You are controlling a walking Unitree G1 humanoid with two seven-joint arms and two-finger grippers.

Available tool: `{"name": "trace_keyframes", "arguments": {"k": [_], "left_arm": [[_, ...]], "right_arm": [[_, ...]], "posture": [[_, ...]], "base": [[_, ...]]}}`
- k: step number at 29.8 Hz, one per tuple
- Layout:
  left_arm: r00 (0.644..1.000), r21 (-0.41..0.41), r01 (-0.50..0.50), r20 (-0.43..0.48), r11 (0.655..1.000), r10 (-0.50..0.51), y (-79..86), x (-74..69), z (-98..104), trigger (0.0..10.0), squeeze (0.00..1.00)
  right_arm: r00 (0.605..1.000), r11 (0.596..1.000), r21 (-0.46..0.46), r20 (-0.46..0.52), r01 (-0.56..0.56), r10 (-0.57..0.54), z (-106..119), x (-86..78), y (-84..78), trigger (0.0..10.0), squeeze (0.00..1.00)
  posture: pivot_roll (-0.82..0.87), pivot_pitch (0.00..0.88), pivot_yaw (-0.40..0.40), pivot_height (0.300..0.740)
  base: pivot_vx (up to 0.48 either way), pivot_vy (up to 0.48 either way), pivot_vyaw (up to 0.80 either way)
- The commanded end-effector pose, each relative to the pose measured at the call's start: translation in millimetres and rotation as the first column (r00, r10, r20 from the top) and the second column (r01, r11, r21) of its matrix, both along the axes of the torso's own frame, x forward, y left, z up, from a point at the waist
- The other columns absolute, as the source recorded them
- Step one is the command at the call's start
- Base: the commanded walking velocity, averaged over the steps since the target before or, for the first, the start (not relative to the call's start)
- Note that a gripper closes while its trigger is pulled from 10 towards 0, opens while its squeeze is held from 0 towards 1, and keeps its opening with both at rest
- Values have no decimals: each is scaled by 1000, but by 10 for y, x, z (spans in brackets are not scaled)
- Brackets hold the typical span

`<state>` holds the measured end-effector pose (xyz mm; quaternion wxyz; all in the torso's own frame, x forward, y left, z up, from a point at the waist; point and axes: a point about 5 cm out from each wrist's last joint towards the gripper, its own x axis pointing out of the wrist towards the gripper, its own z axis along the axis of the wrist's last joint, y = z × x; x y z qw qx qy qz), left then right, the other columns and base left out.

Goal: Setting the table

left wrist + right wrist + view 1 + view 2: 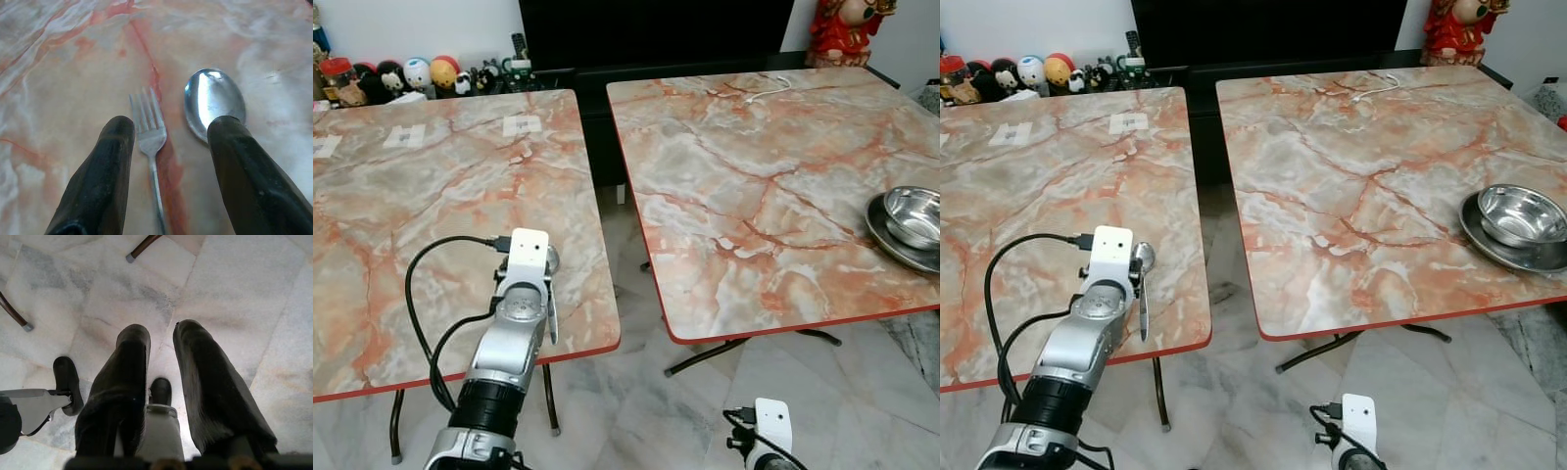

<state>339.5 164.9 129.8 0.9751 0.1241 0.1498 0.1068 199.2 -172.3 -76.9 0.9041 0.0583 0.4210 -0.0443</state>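
Left tool (168, 134), fingers apart, hovers over fork (149, 134) and spoon (213, 100) on the surface (431, 196); right tool (159, 350) hangs slightly parted.

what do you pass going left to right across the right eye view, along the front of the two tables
left gripper over the spoon on the left table → floor gap → right table → steel bowl on its plate

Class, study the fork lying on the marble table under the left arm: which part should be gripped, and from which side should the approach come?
Probably the fork by its thin handle, from straight above: it lies flat on the table, so only its narrow edges offer purchase. The left end effector hovers open astride it, but one finger overlaps the spoon alongside, so narrow first.
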Motion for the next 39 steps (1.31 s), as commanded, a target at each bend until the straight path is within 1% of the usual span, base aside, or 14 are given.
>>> {"name": "trace_keyframes", "arguments": {"k": [1,6,7,8,9,13,15,17,20,31,34,39], "left_arm": [[1000,3,5,5,1000,-5,-1,-5,20,10000,0],[1000,6,-6,9,1000,6,28,1,30,10000,0],[1000,7,-5,7,1000,5,28,-4,25,10000,0],[1000,7,-5,7,1000,5,28,-4,25,10000,0],[1000,8,-6,4,1000,6,31,-10,18,10000,0],[1000,8,-11,-10,1000,11,45,-5,-5,10000,0],[999,27,6,-39,1000,-5,37,17,-29,10000,0],[999,33,16,-49,999,-15,28,49,-23,10000,0],[998,28,27,-51,999,-26,20,91,-2,10000,0],[998,38,30,-58,999,-27,24,164,32,10000,0],[997,58,12,-78,998,-7,42,171,-2,10000,0],[997,92,-46,-63,995,52,122,180,-1,10000,0]], "right_arm": [[1000,1000,-2,-14,19,-19,-16,-33,-32,10000,0],[1000,1000,-2,-22,14,-14,-31,-60,-29,10000,0],[1000,1000,-6,-9,8,-8,-7,-11,-6,10000,0],[1000,1000,-6,-9,8,-8,-7,-11,-6,10000,0],[1000,1000,-8,8,2,-2,24,52,28,10000,0],[1000,1000,-10,26,-8,8,71,146,96,10000,0],[999,1000,-8,35,-14,14,100,202,142,10000,0],[999,1000,3,39,-11,11,90,181,129,10000,0],[1000,1000,-4,8,-3,3,24,53,34,10000,0],[1000,1000,-3,7,-1,1,21,48,39,10000,0],[1000,1000,-2,7,-1,1,21,47,42,10000,0],[1000,1000,-2,6,-1,1,18,42,41,10000,0]], "posture": [[51,73,3,740],[54,77,-5,740],[55,77,-8,740],[55,77,-8,740],[55,78,-9,740],[55,79,-14,740],[55,79,-14,740],[54,79,-15,740],[53,78,-13,740],[51,80,-10,740],[51,80,-11,740],[53,76,-14,740]], "base": [[0,0,0],[0,0,0],[0,0,0],[0,0,0],[0,0,0],[0,0,0],[0,0,0],[0,0,0],[0,0,0],[0,0,0],[0,0,0],[0,0,0]]}}
